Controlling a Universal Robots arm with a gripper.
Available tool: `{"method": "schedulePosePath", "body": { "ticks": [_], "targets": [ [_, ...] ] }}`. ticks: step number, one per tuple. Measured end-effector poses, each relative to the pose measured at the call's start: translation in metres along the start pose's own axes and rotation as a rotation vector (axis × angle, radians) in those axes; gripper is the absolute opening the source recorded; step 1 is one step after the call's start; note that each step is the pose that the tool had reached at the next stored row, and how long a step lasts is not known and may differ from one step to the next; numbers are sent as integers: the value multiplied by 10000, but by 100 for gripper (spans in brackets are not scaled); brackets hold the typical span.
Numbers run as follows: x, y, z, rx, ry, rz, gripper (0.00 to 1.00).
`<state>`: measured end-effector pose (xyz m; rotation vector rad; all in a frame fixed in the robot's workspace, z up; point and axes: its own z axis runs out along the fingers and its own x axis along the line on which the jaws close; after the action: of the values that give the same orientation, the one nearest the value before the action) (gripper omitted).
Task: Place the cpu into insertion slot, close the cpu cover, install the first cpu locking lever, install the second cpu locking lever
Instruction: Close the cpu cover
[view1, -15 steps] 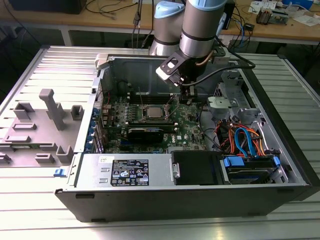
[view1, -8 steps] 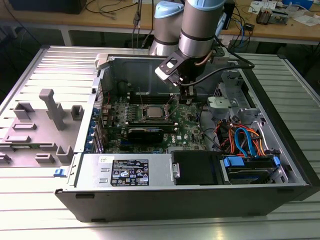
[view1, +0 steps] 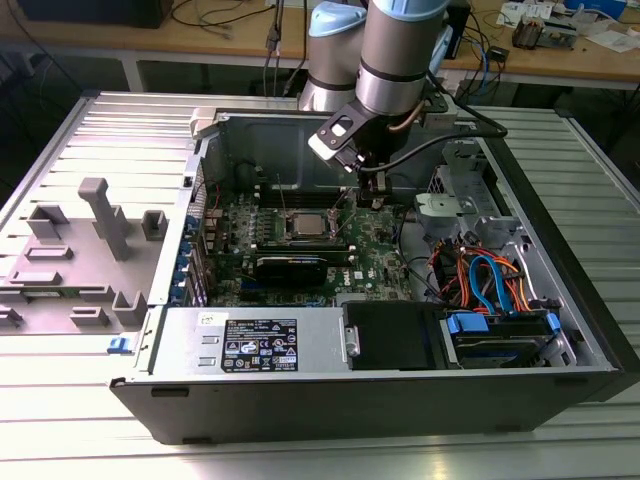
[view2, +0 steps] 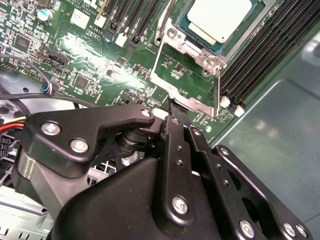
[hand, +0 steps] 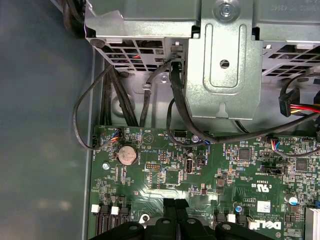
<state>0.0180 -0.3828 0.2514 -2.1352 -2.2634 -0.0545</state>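
The small square grey-topped cpu (view2: 220, 17) lies seated in the silver-rimmed insertion slot (view2: 181, 37), midway across the green circuit board (view2: 100, 55). The thin silvery windowed cpu cover (view2: 192, 99) stands swung open just beside it — the black gripper (view2: 172, 107), jaws closed together, touches the cover's free edge.

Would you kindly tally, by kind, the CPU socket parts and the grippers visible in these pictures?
cpu: 1
insertion slot: 1
cpu cover: 1
gripper: 1
cpu locking lever: 2
Total: 6
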Motion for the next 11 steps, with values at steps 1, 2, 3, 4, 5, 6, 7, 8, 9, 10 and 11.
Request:
{"method": "schedulePosePath", "body": {
  "ticks": [1,2,3,4,5,6,7,8,9,10,11],
  "targets": [
    [0,-1,0,0,0,0,11],
    [0,-2,0,0,0,0,11],
    [0,-4,0,0,0,1,11],
    [0,-8,1,0,-1,1,11],
    [1,-11,1,0,-1,1,11],
    [1,-15,1,0,-1,1,11],
    [1,-21,2,0,0,1,11],
    [1,-26,3,0,-1,0,11],
    [2,-31,3,0,0,1,11],
    [2,-35,4,0,0,1,11],
    [2,-43,5,0,-1,0,11]
  ]
}}
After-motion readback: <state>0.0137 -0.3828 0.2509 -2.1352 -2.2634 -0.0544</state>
